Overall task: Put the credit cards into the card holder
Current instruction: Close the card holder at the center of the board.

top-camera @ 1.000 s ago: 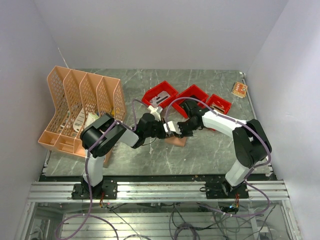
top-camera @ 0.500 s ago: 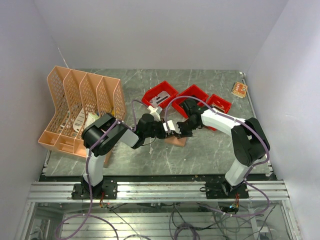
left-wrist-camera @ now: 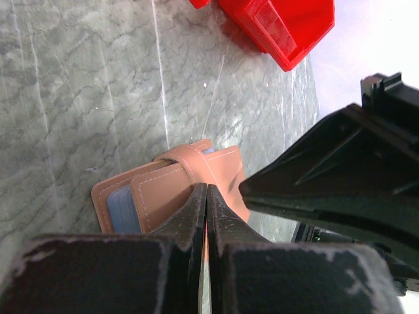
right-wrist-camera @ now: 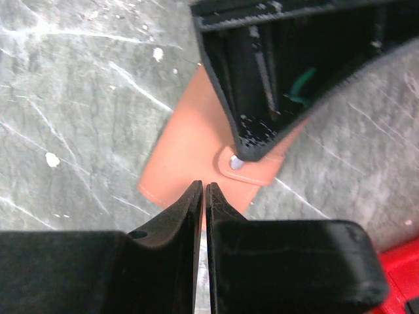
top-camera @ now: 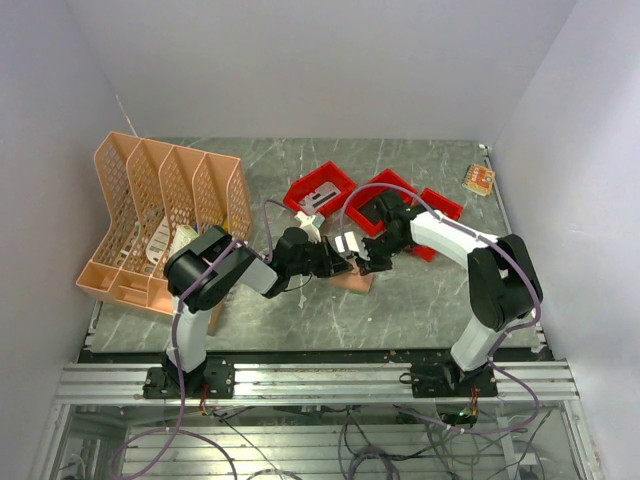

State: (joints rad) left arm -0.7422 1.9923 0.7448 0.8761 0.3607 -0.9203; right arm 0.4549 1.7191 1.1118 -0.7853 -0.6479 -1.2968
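Left end effector (left-wrist-camera: 207, 190) reaching out to the right of a peach mesh rack (top-camera: 160, 210), low over the middle of the grey marbled worktop (top-camera: 420, 305). Fingers pressed together, only a hairline between them, tips down at the strap (left-wrist-camera: 196, 160) of the tan wallet (left-wrist-camera: 167, 193). No telling whether any leather is pinched between them.

Wallet flat on the worktop, just below and between the two end effectors, near the front of the red bins. Edge of a pale blue card (left-wrist-camera: 120, 204) showing in a pocket at its left end. Seen from the right wrist, strap tab folded over the wallet's edge with a small round snap (right-wrist-camera: 234, 163) on it, and the other arm's black fingertip resting right beside that snap.

Right end effector (right-wrist-camera: 201, 186) close above the wallet's far edge, fingers drawn almost together with a thin slit between. Nothing clearly held in that slit.

Behind, three red bins (top-camera: 385, 190) in a row, a grey object lying in the leftmost. Far right corner, well apart from everything else, a small orange item (top-camera: 479, 179).
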